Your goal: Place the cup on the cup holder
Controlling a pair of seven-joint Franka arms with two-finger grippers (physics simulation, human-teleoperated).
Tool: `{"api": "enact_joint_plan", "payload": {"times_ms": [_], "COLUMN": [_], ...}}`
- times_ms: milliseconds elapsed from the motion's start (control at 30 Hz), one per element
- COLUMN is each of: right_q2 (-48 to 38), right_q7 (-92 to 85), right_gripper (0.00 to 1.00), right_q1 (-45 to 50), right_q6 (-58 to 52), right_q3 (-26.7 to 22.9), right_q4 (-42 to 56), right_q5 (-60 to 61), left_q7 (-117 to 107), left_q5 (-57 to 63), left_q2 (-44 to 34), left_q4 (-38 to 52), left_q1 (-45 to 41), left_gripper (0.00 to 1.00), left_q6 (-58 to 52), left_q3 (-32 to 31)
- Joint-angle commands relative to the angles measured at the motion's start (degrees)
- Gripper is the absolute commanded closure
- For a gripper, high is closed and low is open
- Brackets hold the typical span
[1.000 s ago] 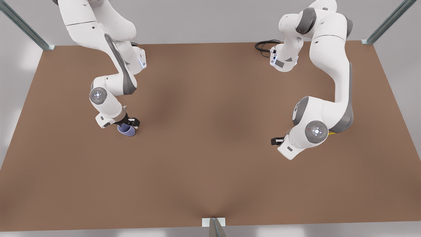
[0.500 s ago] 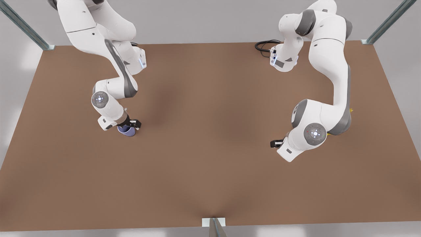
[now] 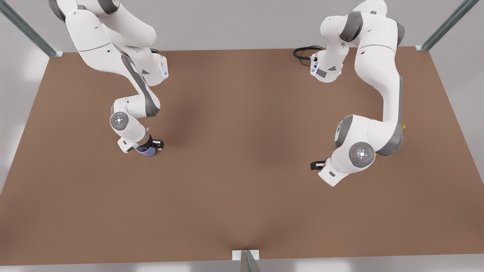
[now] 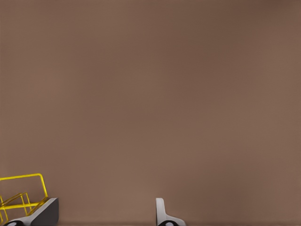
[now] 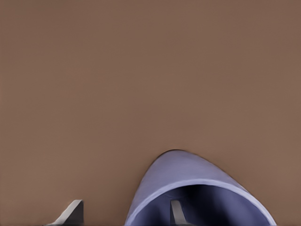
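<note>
The lavender-blue cup (image 3: 146, 150) stands on the table at the front view's left, partly under a wrist. My right gripper (image 3: 154, 144) is open over it. In the right wrist view one finger (image 5: 176, 211) is inside the cup (image 5: 188, 176) and the other finger (image 5: 71, 213) is outside, so the gripper (image 5: 124, 211) straddles the wall. My left gripper (image 3: 317, 165) hangs open at the front view's right with nothing between its fingers (image 4: 162, 213). The yellow wire cup holder (image 4: 21, 190) lies right beside it; in the front view a yellow sliver of cup holder (image 3: 403, 126) peeks from behind that arm.
The brown table (image 3: 242, 181) stretches wide between the two arms. A black cable (image 3: 304, 51) loops at the back edge near the base of the arm on the front view's right. Metal frame posts (image 3: 247, 260) stand at the table's corners and front middle.
The right arm's wrist has come down over the cup, hiding more of it. The left arm shifted slightly at first and has since held still.
</note>
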Motion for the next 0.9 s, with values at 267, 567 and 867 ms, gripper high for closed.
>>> {"api": "enact_joint_plan", "payload": {"times_ms": [267,567,867], "right_q2": [-0.7,-6.3,13.7], "right_q7": [-0.4,-0.2,1.0], "right_gripper": [0.79,0.79,0.79], "right_q1": [-3.2,-12.1,-7.3], "right_q6": [0.9,-9.5,-12.2], "right_q3": [2.9,12.3,23.6], "right_q4": [-0.8,2.6,28.4], "right_q5": [-0.4,-0.4,12.9], "left_q7": [-0.2,-0.3,-0.2], "left_q5": [0.0,-0.4,0.0], "left_q2": [-0.2,-0.1,0.1], "left_q4": [0.2,0.2,0.1], "left_q1": [0.0,0.2,0.6], "left_gripper": [0.0,0.0,0.0], "left_q6": [-0.2,-0.1,0.0], "left_q3": [-0.1,-0.1,-0.1]}}
